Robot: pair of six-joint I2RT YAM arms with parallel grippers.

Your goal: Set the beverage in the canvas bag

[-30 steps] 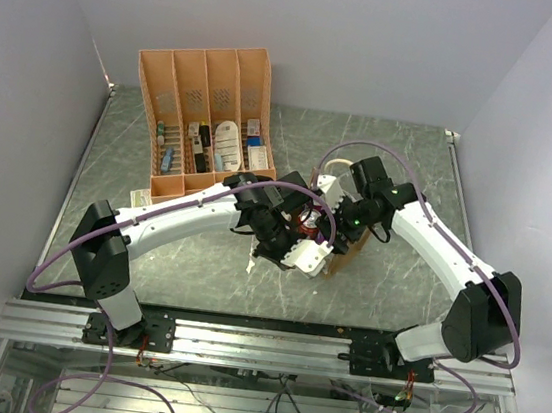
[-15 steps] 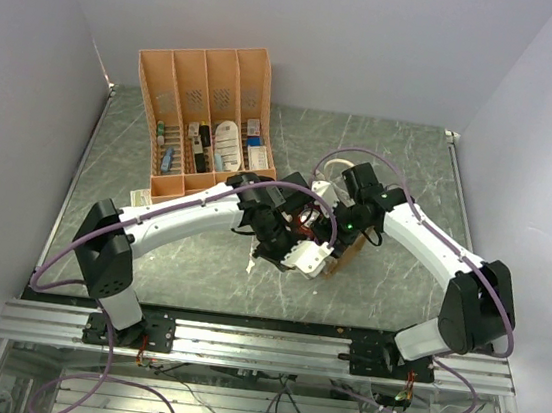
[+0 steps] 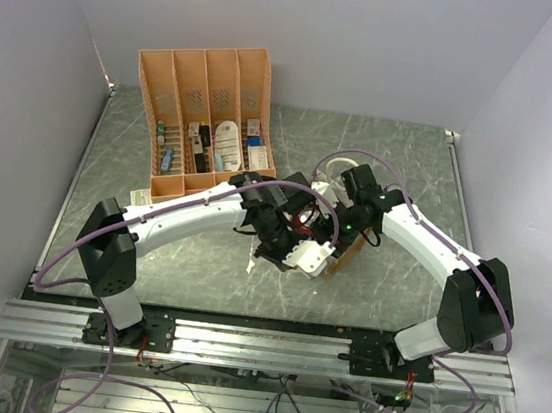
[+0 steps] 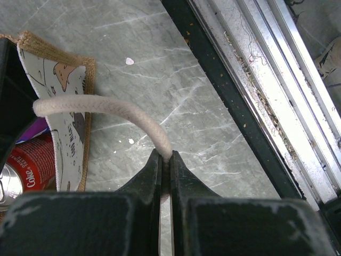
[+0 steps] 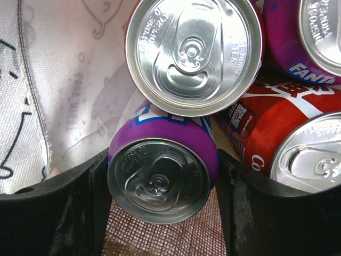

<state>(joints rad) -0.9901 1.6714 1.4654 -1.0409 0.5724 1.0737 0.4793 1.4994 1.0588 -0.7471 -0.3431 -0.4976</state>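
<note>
While the grey marble table (image 3: 412, 163) carries the orange organiser tray (image 3: 206, 117) at upper left of the top view, the canvas bag (image 3: 345, 257) sits mid-frame, mostly hidden under both wrists. Right gripper (image 5: 162, 165) is down inside the bag, fingers clamped on either side of a purple can (image 5: 160, 141) at lower centre of its wrist view, lid toward the camera. Next to it: a red Coke can (image 5: 261, 133), a purple Fanta can (image 5: 282, 48) and a silver-lidded can (image 5: 192, 53). Left gripper (image 4: 165, 160) is pinched tight on the cream rope handle (image 4: 96, 105), which arcs left to the bag's white panel with cartoon animal prints.
</note>
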